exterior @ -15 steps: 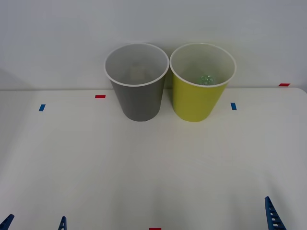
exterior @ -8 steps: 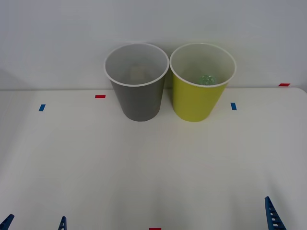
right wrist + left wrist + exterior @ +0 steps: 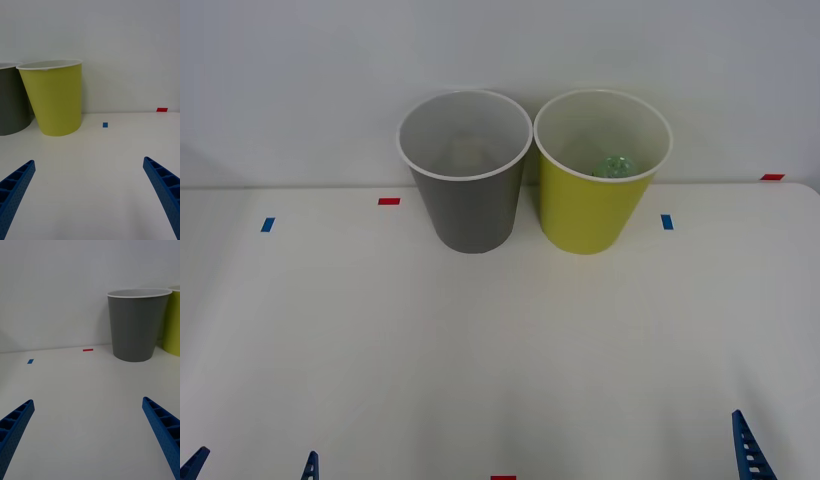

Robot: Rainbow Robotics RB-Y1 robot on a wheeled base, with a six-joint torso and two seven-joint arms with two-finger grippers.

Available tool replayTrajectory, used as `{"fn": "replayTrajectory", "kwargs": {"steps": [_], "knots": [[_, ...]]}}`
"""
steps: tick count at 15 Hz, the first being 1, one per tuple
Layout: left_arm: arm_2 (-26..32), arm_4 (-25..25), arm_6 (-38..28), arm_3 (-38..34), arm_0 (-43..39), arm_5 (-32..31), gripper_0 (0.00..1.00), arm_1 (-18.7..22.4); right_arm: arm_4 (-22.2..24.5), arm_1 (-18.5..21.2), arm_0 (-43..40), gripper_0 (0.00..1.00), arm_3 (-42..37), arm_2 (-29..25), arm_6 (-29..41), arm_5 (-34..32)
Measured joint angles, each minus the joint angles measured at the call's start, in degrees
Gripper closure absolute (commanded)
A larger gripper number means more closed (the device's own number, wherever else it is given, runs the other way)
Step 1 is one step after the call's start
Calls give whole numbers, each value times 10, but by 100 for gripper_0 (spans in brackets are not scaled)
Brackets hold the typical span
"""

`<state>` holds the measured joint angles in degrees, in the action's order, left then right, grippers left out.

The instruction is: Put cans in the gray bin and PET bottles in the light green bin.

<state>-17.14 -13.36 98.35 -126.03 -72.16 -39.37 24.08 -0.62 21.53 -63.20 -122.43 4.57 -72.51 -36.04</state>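
Observation:
The gray bin (image 3: 470,205) and the light green bin (image 3: 590,212) stand side by side at the back of the white table, also seen as the gray bin (image 3: 135,330) and the light green bin (image 3: 56,99). A green-labelled PET bottle (image 3: 616,166) lies inside the light green bin. A faint pale shape (image 3: 468,152) sits at the gray bin's bottom; I cannot tell what it is, and any cans are hidden. My left gripper (image 3: 87,400) and right gripper (image 3: 88,161) hang open and empty near the table's front edge, far from the bins.
Small red tape marks (image 3: 388,201) and blue tape marks (image 3: 667,221) dot the table (image 3: 500,340). A plain white wall stands right behind the bins. Open tabletop stretches between the grippers and the bins.
The bottle inside the light green bin has shifted slightly to the right. Both grippers and both bins have stayed where they were.

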Motion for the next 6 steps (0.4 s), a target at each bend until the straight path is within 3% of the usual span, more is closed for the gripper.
{"fn": "replayTrajectory", "kwargs": {"steps": [6], "knots": [[0,0,0,0,0,0,0,0,0,0,0,0,0,0,0,0]]}}
